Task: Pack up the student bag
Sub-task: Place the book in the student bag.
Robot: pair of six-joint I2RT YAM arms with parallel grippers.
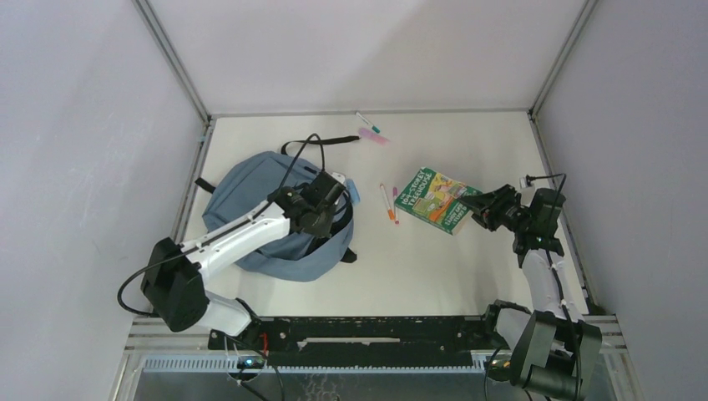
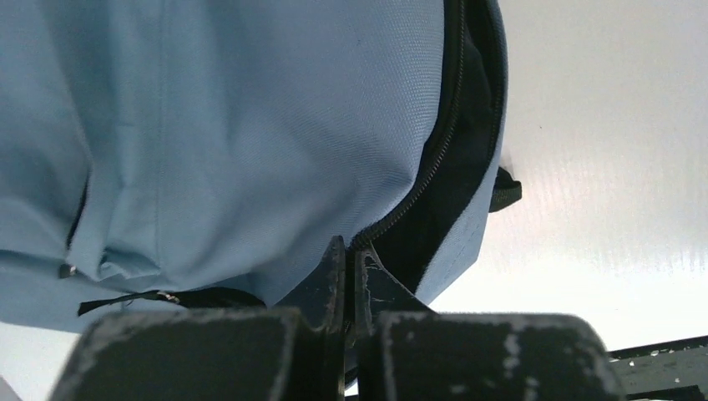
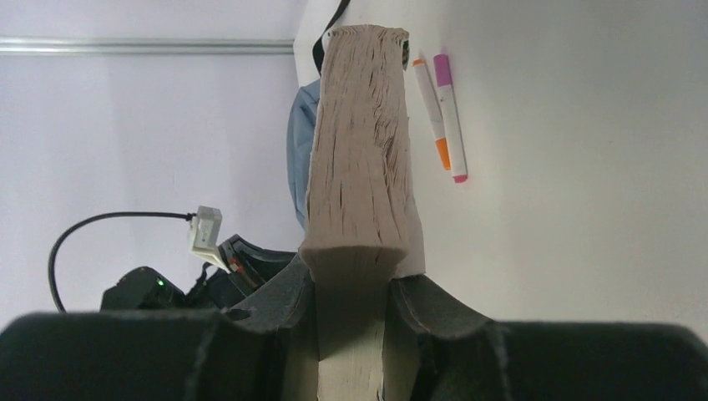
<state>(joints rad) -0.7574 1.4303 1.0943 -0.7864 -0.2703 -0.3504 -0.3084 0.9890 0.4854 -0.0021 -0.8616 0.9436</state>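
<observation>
The slate-blue student bag (image 1: 250, 188) lies at the left of the table, its black-lined zipper opening (image 2: 455, 175) facing the middle. My left gripper (image 1: 332, 195) sits at the bag's right edge, and in the left wrist view it (image 2: 346, 251) is shut on the zipper edge of the bag (image 2: 250, 125). A green-covered book (image 1: 434, 199) hangs tilted above the table at the right, held by its right edge. My right gripper (image 1: 477, 206) is shut on it, and the right wrist view shows the book's page edge (image 3: 363, 150) clamped between the fingers (image 3: 355, 267).
An orange marker (image 1: 385, 200) and a purple marker (image 1: 395, 205) lie side by side between bag and book, also in the right wrist view (image 3: 432, 113). A green-capped marker (image 1: 367, 122) and a pink item (image 1: 373, 135) lie near the back wall. The bag's black strap (image 1: 313, 142) loops toward the back.
</observation>
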